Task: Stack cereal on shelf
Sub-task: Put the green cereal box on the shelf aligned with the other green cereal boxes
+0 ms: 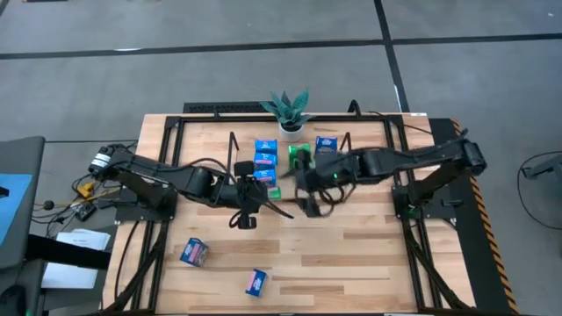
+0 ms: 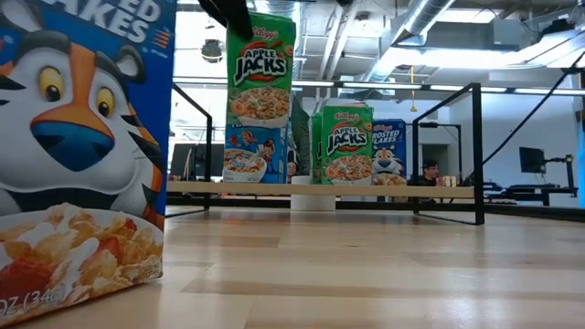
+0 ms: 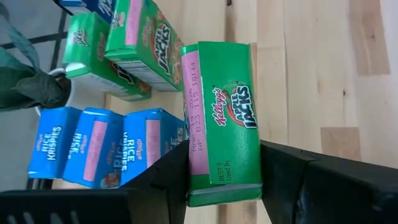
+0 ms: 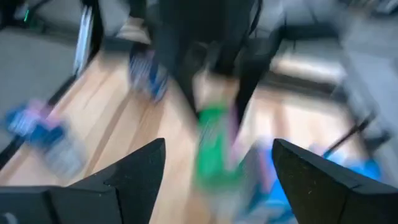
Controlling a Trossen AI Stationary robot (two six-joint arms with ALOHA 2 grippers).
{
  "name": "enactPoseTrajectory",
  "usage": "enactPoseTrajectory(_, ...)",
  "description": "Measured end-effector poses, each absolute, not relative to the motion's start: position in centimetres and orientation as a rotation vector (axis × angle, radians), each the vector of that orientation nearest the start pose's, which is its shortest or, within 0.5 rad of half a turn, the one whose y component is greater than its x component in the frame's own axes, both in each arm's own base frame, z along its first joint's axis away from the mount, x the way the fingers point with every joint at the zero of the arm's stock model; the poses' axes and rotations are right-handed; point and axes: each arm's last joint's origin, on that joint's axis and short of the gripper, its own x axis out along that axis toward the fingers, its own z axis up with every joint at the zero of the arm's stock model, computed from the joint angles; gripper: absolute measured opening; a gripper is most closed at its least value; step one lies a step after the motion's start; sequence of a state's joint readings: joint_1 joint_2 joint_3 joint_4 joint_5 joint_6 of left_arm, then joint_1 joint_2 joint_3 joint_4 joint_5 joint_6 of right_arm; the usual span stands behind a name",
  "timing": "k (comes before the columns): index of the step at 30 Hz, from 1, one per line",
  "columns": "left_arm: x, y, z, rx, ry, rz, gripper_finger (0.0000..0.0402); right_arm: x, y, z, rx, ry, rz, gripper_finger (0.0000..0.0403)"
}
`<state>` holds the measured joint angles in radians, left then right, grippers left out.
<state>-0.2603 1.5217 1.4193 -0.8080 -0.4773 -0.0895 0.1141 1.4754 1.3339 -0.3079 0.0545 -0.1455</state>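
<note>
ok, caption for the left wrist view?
Left pincer shut on a green box near blue boxes on the shelf.

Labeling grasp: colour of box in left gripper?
Bright green Apple Jacks box; clearest in left wrist view.

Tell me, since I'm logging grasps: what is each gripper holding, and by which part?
The left gripper clamps a green Apple Jacks box by its two broad faces near one end. The right gripper is open and holds nothing.

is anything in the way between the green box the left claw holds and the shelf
Nothing visible blocks it. The left claw grips the green box beside the shelf, above the blue boxes already there. The right claw hangs nearby, open.
</note>
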Motion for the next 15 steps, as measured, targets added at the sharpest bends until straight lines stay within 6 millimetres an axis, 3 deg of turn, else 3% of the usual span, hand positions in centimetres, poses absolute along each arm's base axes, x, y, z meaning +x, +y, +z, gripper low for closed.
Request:
enactPoseTrajectory(5,30.8,-6.5,32.9,0.249,0.840,0.242,0.0140,33.1,3.5,38.4,-0.269,0.625,0.074,0.0346)
enactPoseTrajectory(7,30.8,-6.4,33.0,0.254,0.838,0.242,0.0140,32.8,3.3,38.2,-0.273,0.732,0.073,0.0349)
enactPoseTrajectory(11,30.8,-6.3,33.0,0.254,0.838,0.249,0.0140,32.5,3.2,38.2,-0.261,0.783,0.064,0.0346)
enactPoseTrajectory(15,31.0,-6.2,33.1,0.245,0.819,0.257,0.0140,33.5,3.3,37.5,-0.240,0.779,0.062,0.0340)
